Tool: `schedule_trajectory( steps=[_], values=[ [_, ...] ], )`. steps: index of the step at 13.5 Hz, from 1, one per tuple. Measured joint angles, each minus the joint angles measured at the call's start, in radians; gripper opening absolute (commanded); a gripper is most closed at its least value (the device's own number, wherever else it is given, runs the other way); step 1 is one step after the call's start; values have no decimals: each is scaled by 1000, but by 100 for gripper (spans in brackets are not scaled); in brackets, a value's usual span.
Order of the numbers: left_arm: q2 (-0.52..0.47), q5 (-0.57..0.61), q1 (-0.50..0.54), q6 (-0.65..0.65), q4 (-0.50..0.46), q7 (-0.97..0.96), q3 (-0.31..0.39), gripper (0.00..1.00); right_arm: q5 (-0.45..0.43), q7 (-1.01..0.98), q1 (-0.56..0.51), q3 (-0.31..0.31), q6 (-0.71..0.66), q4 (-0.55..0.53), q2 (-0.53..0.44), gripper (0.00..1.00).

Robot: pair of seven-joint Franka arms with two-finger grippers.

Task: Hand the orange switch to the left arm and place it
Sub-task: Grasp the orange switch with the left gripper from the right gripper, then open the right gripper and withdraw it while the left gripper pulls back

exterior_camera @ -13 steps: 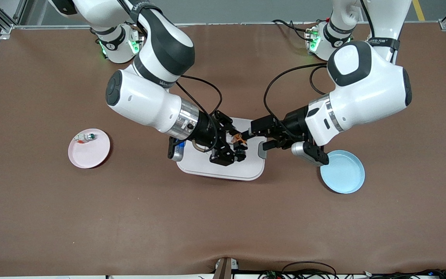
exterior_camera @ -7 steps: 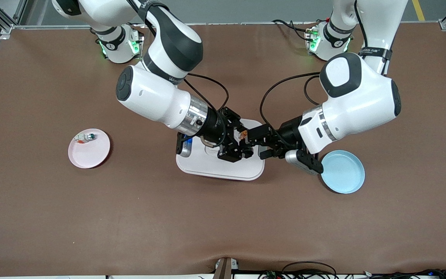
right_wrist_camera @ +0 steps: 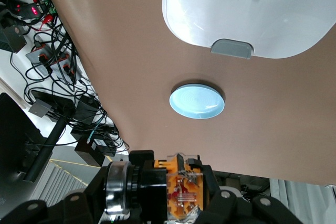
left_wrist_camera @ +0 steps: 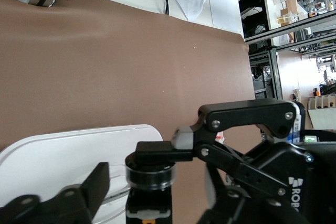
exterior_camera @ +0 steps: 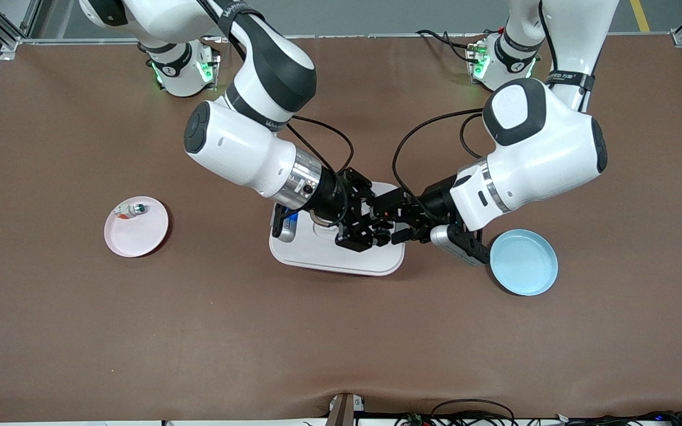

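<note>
The orange switch [right_wrist_camera: 181, 190], black with an orange body and a ringed button end, is held in my right gripper [right_wrist_camera: 152, 198], which is shut on it over the white box [exterior_camera: 317, 248]. In the front view my right gripper [exterior_camera: 364, 228] and my left gripper [exterior_camera: 383, 216] meet over the box, and the switch is hidden between them. In the left wrist view the switch [left_wrist_camera: 149, 182] stands between the fingers [left_wrist_camera: 97, 184] of my left gripper [left_wrist_camera: 157, 198]. That gripper is open, with a gap beside the switch. The box also shows in the left wrist view [left_wrist_camera: 63, 150] and the right wrist view [right_wrist_camera: 220, 14].
A blue plate [exterior_camera: 523, 262] lies beside the box toward the left arm's end and also shows in the right wrist view [right_wrist_camera: 197, 100]. A pink plate [exterior_camera: 137, 234] toward the right arm's end holds a small white-and-green part [exterior_camera: 129, 209].
Both arms have closed in on each other over the box. My left gripper has come around the switch held by my right gripper. The orange is now hidden in the front view.
</note>
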Motion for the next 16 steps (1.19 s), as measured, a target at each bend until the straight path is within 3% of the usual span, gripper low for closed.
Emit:
schedule_trajectory(
  steps=[3, 8, 9, 10, 16],
  values=[
    [3, 1, 3, 2, -1, 23, 5, 3, 0, 0, 4, 0, 22, 6, 7, 0],
    [6, 0, 6, 3, -1, 29, 5, 0, 0, 0, 7, -1, 35, 9, 13, 0],
    [6, 0, 6, 3, -1, 29, 5, 0, 0, 0, 7, -1, 35, 9, 14, 35],
    [6, 0, 6, 3, -1, 29, 5, 0, 0, 0, 7, -1, 35, 9, 14, 99],
    [6, 0, 6, 3, 4, 29, 3, 0, -25, -13, 5, -11, 29, 10, 19, 100]
  ],
)
